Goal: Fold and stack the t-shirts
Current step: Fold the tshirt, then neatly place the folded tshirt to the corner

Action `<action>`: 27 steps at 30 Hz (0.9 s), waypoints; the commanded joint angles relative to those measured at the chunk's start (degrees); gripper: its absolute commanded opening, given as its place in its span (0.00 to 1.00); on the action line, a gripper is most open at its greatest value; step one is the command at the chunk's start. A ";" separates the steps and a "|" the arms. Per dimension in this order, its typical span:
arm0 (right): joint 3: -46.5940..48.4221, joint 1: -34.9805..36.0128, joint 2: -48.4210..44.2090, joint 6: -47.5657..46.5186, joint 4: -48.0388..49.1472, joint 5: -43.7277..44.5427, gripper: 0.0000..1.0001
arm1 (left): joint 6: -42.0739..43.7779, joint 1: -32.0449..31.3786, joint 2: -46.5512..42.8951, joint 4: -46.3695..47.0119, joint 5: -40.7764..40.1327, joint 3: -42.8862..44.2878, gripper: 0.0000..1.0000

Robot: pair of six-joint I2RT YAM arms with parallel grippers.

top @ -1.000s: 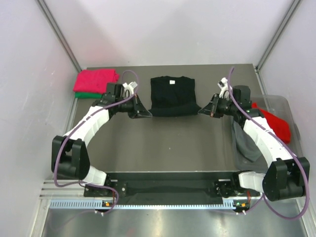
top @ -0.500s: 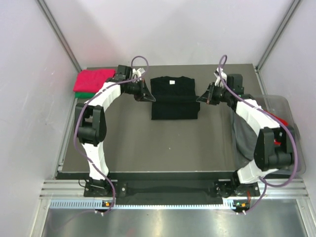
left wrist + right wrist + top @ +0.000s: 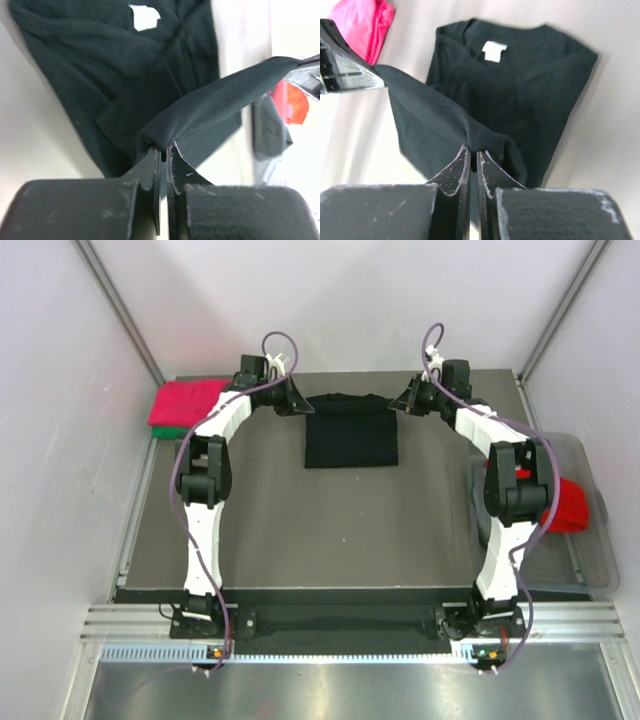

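Note:
The black t-shirt (image 3: 351, 435) lies at the back middle of the table, its near part folded over toward the far edge. My left gripper (image 3: 303, 406) is shut on its left corner, and my right gripper (image 3: 398, 406) is shut on its right corner. In the left wrist view the pinched black cloth (image 3: 210, 107) stretches between the grippers above the shirt with its white tag (image 3: 144, 17). The right wrist view shows the same fold (image 3: 435, 120) and the tag (image 3: 494, 51). A pink-red tee (image 3: 190, 400) lies folded on a green one (image 3: 166, 430) at the back left.
A clear plastic bin (image 3: 580, 530) stands at the right edge, holding a red tee (image 3: 568, 502) and a grey tee (image 3: 484, 520). Grey walls close in the back and sides of the table (image 3: 330, 530).
Both grippers have moved from the shirt's near hem toward the far edge, carrying the cloth over the shirt. The shirt now looks shorter, folded in half.

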 commanded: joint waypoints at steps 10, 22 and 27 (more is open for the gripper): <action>16.53 -0.68 10.85 -2.95 5.97 3.24 0.00 | 3.02 1.15 8.21 12.22 -6.39 11.92 0.00; 22.25 0.29 12.63 -4.72 4.92 -1.40 0.51 | 2.75 0.27 7.34 9.79 -15.16 15.61 0.69; 13.14 0.55 8.84 -1.90 7.99 -5.98 0.52 | -1.70 3.43 3.31 8.61 -10.72 7.64 0.71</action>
